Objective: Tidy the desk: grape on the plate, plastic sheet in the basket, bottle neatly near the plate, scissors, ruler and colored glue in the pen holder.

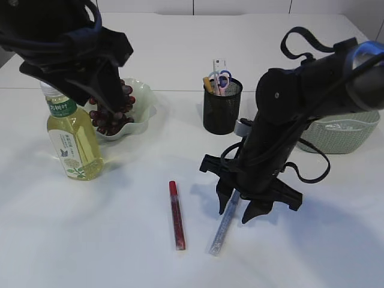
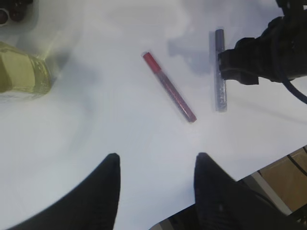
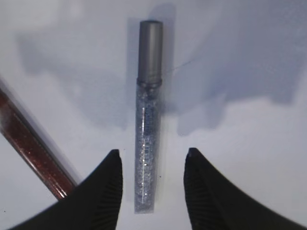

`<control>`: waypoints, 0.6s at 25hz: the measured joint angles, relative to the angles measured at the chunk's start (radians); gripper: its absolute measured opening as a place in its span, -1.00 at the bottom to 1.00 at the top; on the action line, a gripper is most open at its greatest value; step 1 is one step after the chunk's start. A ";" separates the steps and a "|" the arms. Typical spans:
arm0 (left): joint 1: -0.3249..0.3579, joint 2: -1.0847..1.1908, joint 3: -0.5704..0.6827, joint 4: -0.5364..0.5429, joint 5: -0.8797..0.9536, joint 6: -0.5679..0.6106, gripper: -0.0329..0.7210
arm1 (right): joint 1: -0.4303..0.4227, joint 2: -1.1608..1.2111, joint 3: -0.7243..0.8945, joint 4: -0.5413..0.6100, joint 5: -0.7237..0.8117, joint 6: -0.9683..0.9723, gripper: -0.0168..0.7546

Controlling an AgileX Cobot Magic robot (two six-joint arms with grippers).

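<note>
A silver glitter glue tube (image 1: 223,231) (image 3: 147,143) lies flat on the white table. My right gripper (image 1: 235,215) (image 3: 153,152) hangs over it, open, one finger on each side and clear of it. A red glue tube (image 1: 177,216) (image 2: 170,88) lies just to its left. My left gripper (image 2: 157,155) is open and empty, raised over bare table in front of the grapes (image 1: 117,117) on the plate (image 1: 144,102). The yellow-green bottle (image 1: 72,141) stands upright beside the plate. Scissors (image 1: 222,77) and ruler (image 1: 217,66) stand in the black pen holder (image 1: 221,108). The plastic sheet is out of view.
A pale green woven basket (image 1: 342,135) sits at the right, partly behind my right arm. The table's near edge shows in the left wrist view, with floor beyond it (image 2: 283,177).
</note>
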 joint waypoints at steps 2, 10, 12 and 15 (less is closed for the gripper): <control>0.000 0.000 0.000 0.007 0.000 0.004 0.07 | 0.000 0.010 -0.004 0.002 0.000 0.000 -0.04; 0.000 0.000 0.000 0.033 0.000 0.008 0.07 | 0.000 0.057 -0.078 0.004 0.037 -0.004 -0.04; 0.000 0.000 0.000 0.033 0.000 0.012 0.07 | 0.000 0.070 -0.093 0.004 0.056 -0.004 -0.04; 0.000 0.000 0.000 0.033 0.000 0.015 0.07 | 0.000 0.076 -0.100 0.004 0.068 -0.005 -0.04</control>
